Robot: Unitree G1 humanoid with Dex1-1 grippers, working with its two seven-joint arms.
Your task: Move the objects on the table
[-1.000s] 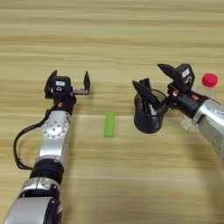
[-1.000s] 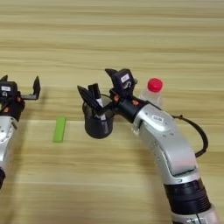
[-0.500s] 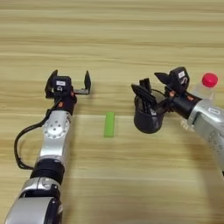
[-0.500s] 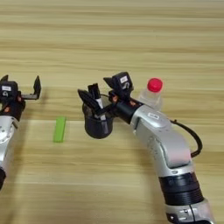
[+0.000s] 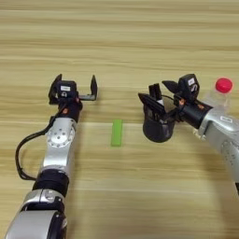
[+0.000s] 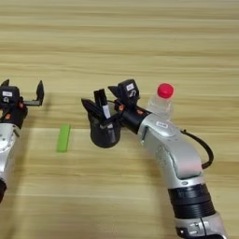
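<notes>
Light striped wooden desk (image 5: pixel 121 42), dark translucent round cup (image 5: pixel 158 129) at centre-right holding slim black marker pens (image 5: pixel 154 100), right gripper (image 5: pixel 169 99) jaws spread wide at cup rim, clear red-capped bottle (image 5: pixel 218 93) just behind right arm, flat green block (image 5: pixel 116 132) mid-desk, left gripper (image 5: pixel 74 87) jaws wide, empty.

Silver jointed arms, black cables, black two-fingered pincers with orange accents.

I see bright, even overhead light on the table (image 5: pixel 121 42); shadows under the cup (image 5: pixel 158 130) and arms are soft and short. Mild blur throughout, no harsh glare.
</notes>
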